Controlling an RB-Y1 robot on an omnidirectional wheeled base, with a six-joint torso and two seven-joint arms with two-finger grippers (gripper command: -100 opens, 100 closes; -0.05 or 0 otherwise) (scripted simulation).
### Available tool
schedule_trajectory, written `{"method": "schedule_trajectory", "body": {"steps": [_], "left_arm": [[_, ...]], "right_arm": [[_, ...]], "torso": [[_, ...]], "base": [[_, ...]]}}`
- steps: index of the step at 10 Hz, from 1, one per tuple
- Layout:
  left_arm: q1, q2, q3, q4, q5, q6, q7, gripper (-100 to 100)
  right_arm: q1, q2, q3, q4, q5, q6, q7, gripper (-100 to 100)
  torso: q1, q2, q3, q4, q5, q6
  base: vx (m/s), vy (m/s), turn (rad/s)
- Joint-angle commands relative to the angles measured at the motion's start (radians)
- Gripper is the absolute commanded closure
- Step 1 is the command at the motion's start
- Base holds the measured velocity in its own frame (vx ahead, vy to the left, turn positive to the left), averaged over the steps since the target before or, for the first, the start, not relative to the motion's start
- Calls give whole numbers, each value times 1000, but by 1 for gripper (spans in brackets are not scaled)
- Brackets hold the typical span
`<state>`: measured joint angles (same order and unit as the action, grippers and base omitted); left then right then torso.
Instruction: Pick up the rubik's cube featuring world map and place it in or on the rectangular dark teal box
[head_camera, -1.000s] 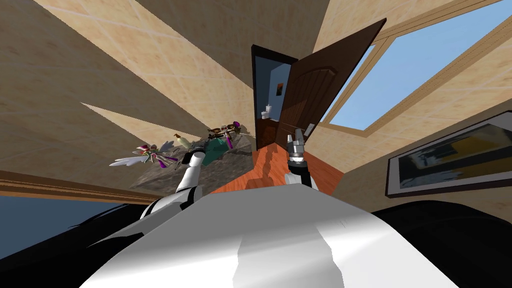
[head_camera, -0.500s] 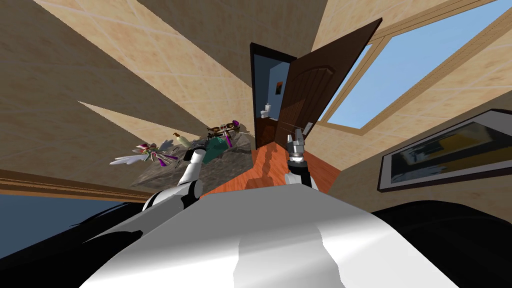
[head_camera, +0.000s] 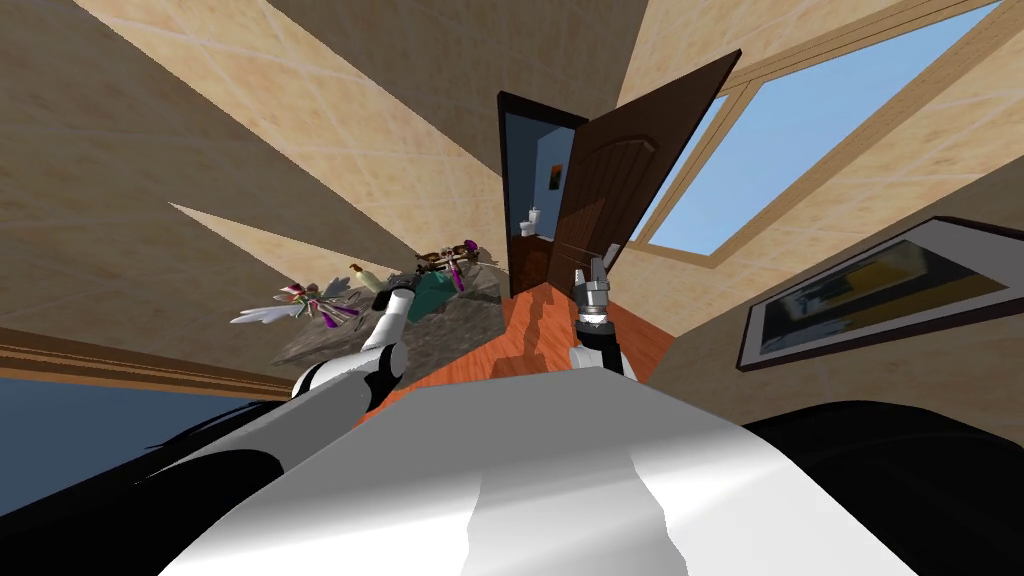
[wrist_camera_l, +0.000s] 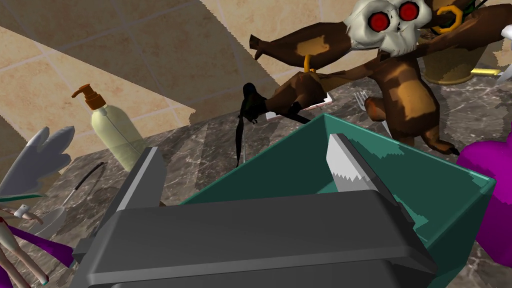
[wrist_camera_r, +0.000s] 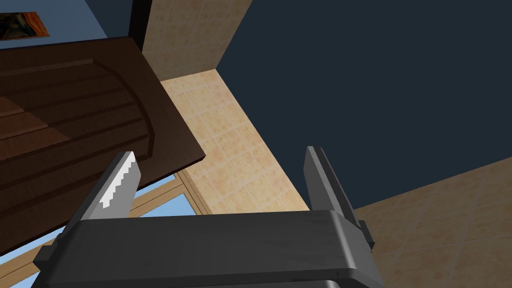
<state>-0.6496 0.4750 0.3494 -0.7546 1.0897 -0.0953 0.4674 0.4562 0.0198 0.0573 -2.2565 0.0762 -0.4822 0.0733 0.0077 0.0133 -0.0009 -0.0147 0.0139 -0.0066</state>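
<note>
The left claw hangs over the dark marbled surface with its fingers spread and nothing between them but the near wall of the dark teal box. One finger stands inside the box and the other just outside it. The box sits open-topped on the surface, close in front of a brown monkey toy with a white skull face and red eyes. A purple thing sits just beside the box, and a pump bottle stands well off to the other side by the tiled wall. Where the map cube lies, I cannot tell. The right claw is held up near the dark brown door, fingers spread and empty.
</note>
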Motion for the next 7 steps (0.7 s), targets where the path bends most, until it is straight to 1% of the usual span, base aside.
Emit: {"method": "schedule_trajectory", "body": {"steps": [1, 2, 3, 4, 5, 7], "left_arm": [[-50, -12, 28, 50, -4, 10, -28, -100], [-77, -12, 28, 79, -4, 10, -28, -100], [-106, -12, 28, 86, -4, 10, -28, -100], [-85, -20, 55, 63, -7, 21, -45, -100], [-88, -21, 61, 62, -8, 27, -54, 0], [-87, -21, 60, 62, -8, 26, -53, 0]], "right_arm": [[0, 0, 0, 0, 0, 0, 0, 0], [0, 0, 0, 0, 0, 0, 0, 0], [0, 0, 0, 0, 0, 0, 0, 0], [0, 0, 0, 0, 0, 0, 0, 0], [0, 0, 0, 0, 0, 0, 0, 0], [0, 0, 0, 0, 0, 0, 0, 0]], "torso": [[0, 0, 0, 0, 0, 0], [2, -3, -1, 0, 0, 0], [2, -6, -4, -1, 1, 0], [2, -9, -5, -2, 0, 0], [2, -10, -6, -2, 1, 0], [2, -10, -6, -2, 1, 0]], "base": [[-90, 17, 7], [-24, 15, 2], [11, 12, -1], [8, 5, -4], [0, 0, 0], [0, 0, 0]]}}
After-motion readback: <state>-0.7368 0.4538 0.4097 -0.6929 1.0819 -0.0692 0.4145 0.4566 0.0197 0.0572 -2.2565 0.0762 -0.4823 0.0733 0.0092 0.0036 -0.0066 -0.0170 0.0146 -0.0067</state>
